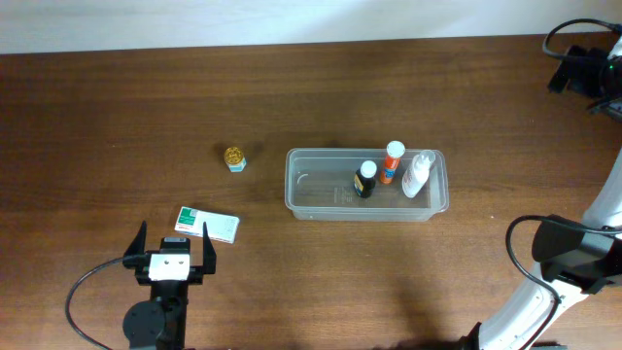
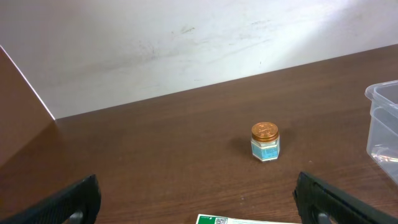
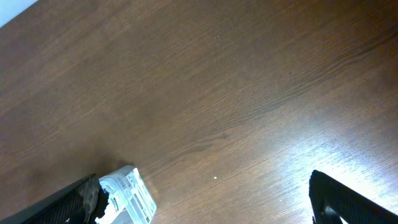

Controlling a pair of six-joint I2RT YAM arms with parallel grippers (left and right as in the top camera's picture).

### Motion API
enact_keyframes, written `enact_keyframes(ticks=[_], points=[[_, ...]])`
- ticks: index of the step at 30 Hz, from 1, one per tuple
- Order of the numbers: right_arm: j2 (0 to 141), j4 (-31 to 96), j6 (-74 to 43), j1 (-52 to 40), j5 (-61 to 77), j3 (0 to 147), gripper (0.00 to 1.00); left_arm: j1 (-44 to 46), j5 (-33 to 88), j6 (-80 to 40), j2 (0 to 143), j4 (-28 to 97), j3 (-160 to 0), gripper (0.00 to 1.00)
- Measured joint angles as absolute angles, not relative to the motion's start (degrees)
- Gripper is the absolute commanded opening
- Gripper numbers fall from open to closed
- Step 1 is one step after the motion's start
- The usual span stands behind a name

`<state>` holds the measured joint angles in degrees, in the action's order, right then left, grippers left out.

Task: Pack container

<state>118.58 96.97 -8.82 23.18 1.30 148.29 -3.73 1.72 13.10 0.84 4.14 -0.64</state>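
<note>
Left gripper (image 1: 174,235) and right gripper (image 3: 205,205) gape wide, holding nothing, the container (image 1: 311,191) sits at three o'clock of the small jar (image 1: 234,157), and the flat box (image 1: 207,224) at the left gripper's one o'clock could be shoved aside should a finger land on it.

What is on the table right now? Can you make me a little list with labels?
container: clear plastic tub, lying flat
inside the tub: dark bottle with black cap, orange bottle with white cap, white bottle
not packed yet: small jar with gold lid, flat white and green box
left fingers: open, holding nothing, close to the box
right fingers: open, holding nothing
</note>
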Motion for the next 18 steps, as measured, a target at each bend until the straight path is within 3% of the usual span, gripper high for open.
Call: enact_keyframes(ticks=[18], points=[[118.6, 97.0, -8.8, 23.2, 1.3, 148.3, 0.98, -3.7, 2.5, 13.1, 0.8, 1.4, -0.6, 1.0]])
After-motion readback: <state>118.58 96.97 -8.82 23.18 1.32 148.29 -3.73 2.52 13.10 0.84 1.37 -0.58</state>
